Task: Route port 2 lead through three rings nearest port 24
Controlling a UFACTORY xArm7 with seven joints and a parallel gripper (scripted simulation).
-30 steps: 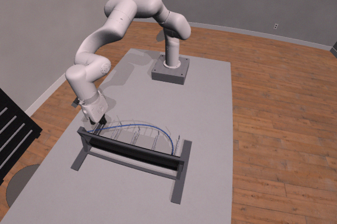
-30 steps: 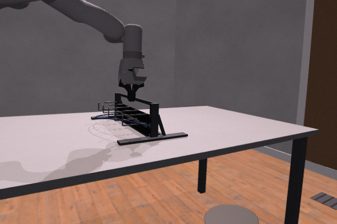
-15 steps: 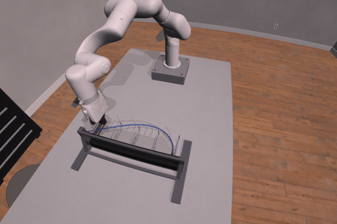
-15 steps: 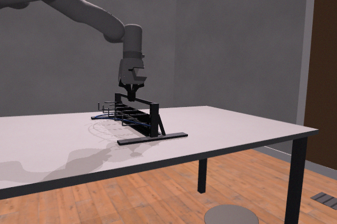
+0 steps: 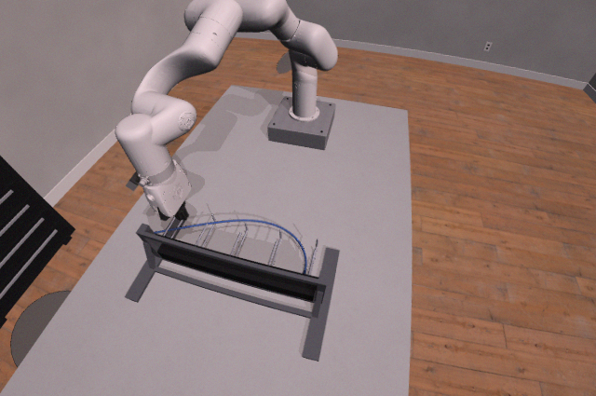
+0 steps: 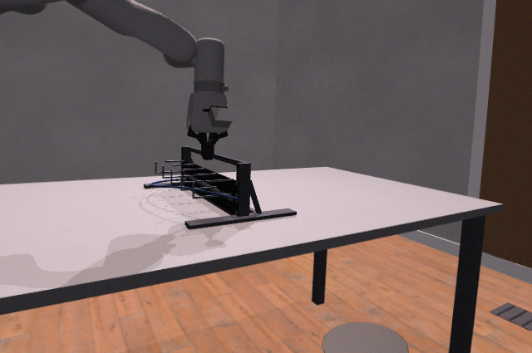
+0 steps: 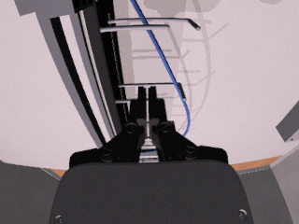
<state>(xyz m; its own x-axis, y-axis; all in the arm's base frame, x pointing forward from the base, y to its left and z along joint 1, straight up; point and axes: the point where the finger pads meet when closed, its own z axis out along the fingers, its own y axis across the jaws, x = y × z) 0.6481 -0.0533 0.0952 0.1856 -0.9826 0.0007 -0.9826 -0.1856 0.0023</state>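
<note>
Hanging from the white seven-joint arm (image 5: 192,49), the dark two-fingered gripper (image 5: 172,214) points down at the left end of the black metal rack (image 5: 231,264) in the top view, just behind its top rail. Its jaws are clenched: in the wrist view the two black fingers lie pressed together with only a thin seam between them. Whether that seam pinches one of the thin wires below cannot be told; the lead is not between them.

The thin blue lead (image 5: 250,225) runs in a wide arc on the far side of the rack in the top view. It starts at the rack's right end, rises away from the panel, curves over the row of thin grey wire rings (image 5: 238,240) and comes down toward the left end, close beside the closed fingertips. In the wrist view the lead (image 7: 149,34) passes to the right of the fingers and bends away under them, near but apart from them. Whether it sits inside any ring or only lies across the tops cannot be told.

The rack stands upright on its two long flat feet on the pale grey surface (image 5: 351,180), well in from every edge. From the exterior view the gripper (image 6: 207,150) sits just over the rack's (image 6: 240,188) ring side, toward its near end, with the rings (image 6: 175,170) jutting out to the left of the panel.
</note>
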